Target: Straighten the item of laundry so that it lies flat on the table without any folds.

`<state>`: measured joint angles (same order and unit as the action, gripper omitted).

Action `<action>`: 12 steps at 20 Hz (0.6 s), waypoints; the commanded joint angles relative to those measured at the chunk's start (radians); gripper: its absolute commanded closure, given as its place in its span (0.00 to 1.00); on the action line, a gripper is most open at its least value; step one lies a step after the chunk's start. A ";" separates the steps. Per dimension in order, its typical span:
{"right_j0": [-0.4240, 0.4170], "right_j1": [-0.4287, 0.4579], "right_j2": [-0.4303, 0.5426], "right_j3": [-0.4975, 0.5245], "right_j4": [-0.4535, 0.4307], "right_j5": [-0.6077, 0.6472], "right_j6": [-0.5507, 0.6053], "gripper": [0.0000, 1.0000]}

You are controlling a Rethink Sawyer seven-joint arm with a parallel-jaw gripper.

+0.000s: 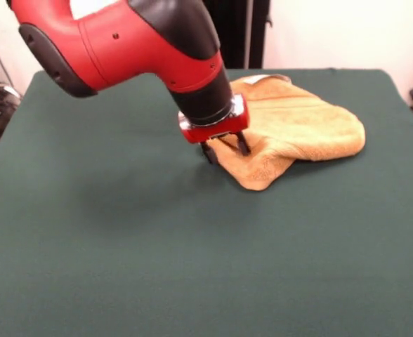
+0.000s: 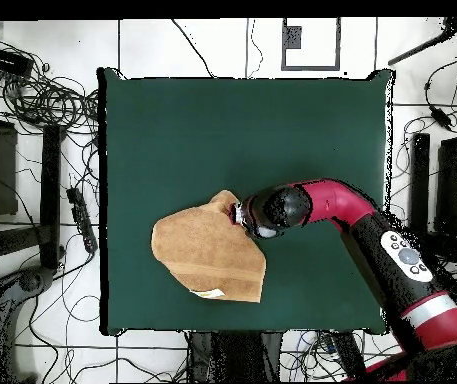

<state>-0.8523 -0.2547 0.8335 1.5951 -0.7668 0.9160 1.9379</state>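
Green table (image 1: 122, 232) bears rumpled towel (image 1: 298, 126); lowered claw (image 1: 225, 149), prongs apart, straddles its edge.

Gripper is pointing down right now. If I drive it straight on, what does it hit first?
Most likely the towel: the gripper points down at its folded edge, fingers apart. It could be cloth or the green table just beside it; depth there is unclear.

The towel (image 1: 298, 126) is showing orange-tan, with a small white tag (image 2: 210, 293) at one edge. The desk (image 1: 122, 246) is wearing plain dark green cloth, and the arm (image 1: 129, 38) is showing red and black.
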 commanded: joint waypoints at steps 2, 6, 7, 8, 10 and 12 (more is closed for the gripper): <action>0.229 -0.156 -0.149 -0.019 -0.396 -0.280 0.029 1.00; 0.153 -0.118 -0.098 0.002 -0.280 -0.321 0.032 0.00; 0.158 -0.119 -0.100 0.001 -0.280 -0.322 0.038 0.00; 0.162 -0.120 -0.103 0.001 -0.281 -0.323 0.044 0.00; 0.171 -0.119 -0.110 -0.005 -0.277 -0.328 0.044 0.00; 0.182 -0.116 -0.123 -0.012 -0.278 -0.339 0.050 0.00</action>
<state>-0.6935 -0.3887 0.7780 1.6189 -0.9891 0.7192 1.9379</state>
